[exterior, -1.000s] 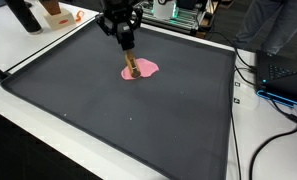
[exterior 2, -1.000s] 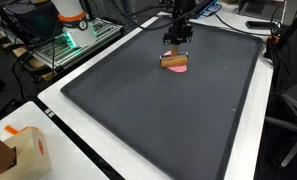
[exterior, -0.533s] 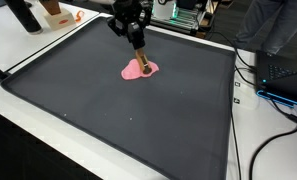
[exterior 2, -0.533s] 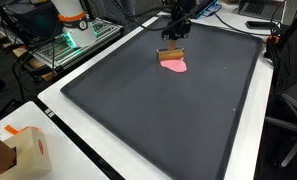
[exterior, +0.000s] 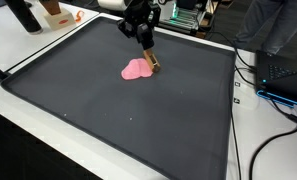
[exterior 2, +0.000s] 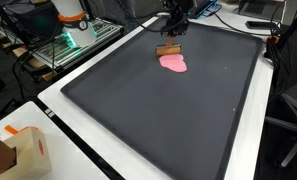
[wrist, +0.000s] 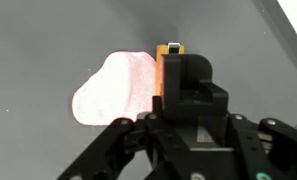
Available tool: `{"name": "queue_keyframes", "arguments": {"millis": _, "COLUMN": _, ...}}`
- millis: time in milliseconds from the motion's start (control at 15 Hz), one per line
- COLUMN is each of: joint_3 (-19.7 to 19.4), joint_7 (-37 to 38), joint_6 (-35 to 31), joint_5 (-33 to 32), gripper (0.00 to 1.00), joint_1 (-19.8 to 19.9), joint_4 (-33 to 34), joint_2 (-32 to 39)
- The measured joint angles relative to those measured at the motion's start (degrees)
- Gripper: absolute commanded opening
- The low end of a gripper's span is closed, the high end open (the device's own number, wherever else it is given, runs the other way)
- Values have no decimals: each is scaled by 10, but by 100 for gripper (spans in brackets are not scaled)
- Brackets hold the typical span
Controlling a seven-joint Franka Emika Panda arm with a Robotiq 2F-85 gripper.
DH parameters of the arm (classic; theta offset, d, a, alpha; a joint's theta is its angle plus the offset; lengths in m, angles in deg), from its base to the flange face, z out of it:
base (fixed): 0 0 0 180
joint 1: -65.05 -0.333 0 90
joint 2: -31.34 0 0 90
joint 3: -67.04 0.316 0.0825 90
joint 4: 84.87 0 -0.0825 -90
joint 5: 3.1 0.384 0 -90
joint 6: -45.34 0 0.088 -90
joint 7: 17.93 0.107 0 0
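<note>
gripper [exterior: 144, 38] clamped on wooden roller [exterior: 151, 60]; roller's lower end at edge of pink patch [exterior: 136, 71], black mat [exterior: 108, 120].

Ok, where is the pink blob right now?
The pink blob lies on the black mat toward its far edge in both exterior views, beside the wooden roller held in the jaws.

The brown roller [exterior: 151, 64] looks wooden, the pink patch [exterior: 136, 71] soft and matt, the black mat [exterior: 138, 125] dull and smooth.
</note>
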Motion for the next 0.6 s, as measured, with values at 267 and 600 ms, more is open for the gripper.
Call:
{"name": "queue_keyframes", "arguments": {"millis": 267, "joint_3": 3, "joint_7": 19, "joint_6": -6, "joint_5": -3, "gripper": 23, "joint_1": -13, "joint_4": 0, "joint_2": -15}}
{"name": "queue_keyframes", "arguments": {"millis": 600, "joint_3": 9, "joint_7": 70, "joint_6": -7, "joint_5": -6, "gripper": 23, "joint_1": -35, "joint_4": 3, "joint_2": -64}}
